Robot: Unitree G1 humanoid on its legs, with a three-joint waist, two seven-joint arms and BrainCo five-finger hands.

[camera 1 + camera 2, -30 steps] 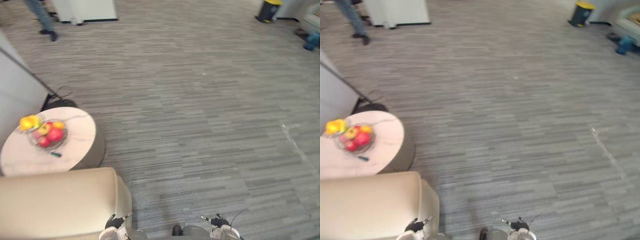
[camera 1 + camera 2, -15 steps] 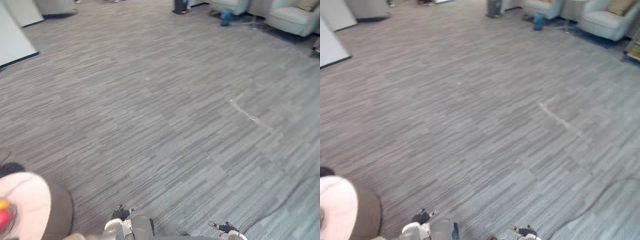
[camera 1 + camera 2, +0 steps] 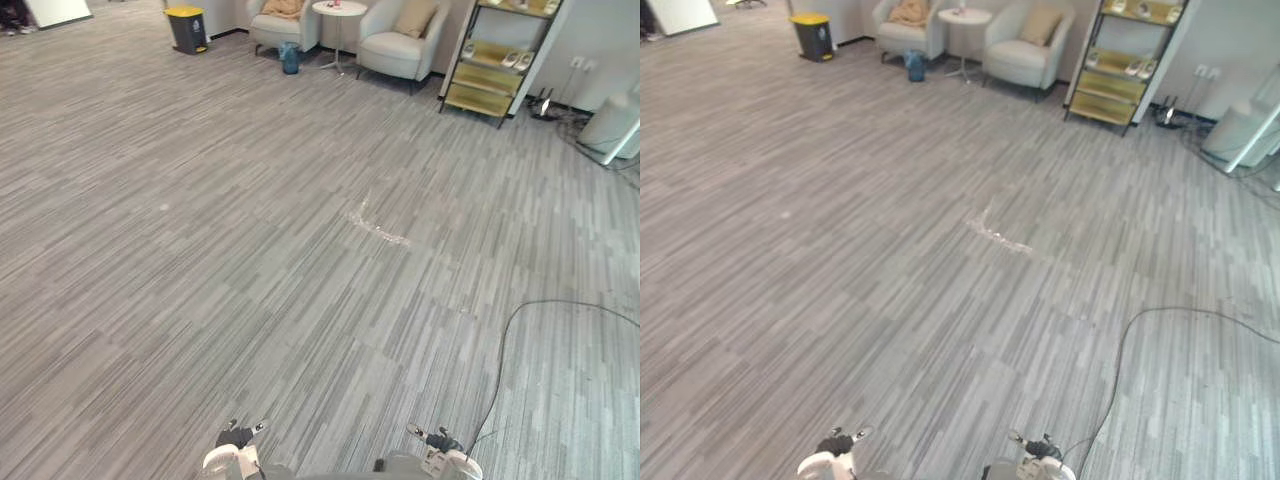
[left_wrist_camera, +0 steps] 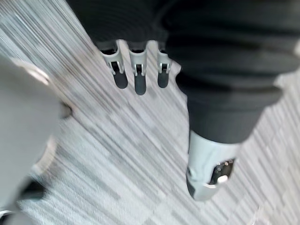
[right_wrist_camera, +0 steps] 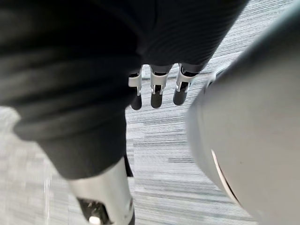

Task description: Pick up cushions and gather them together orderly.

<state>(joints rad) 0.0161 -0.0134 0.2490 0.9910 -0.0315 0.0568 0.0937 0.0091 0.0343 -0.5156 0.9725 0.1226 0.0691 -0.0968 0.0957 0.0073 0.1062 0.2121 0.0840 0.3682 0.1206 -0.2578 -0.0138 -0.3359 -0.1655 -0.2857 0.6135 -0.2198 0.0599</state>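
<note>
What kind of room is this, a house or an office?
Probably an office lounge or waiting area: wide grey carpet, two pale armchairs with tan cushions either side of a small round table, and an open shelf rack nearby.

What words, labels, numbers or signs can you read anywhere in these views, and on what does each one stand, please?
No text can be read in any view.
Bin with the yellow lid: no label legible.
Items on the shelf unit: too small to tell any print.
Cushions on the armchairs: plain, as far as can be seen.
</note>
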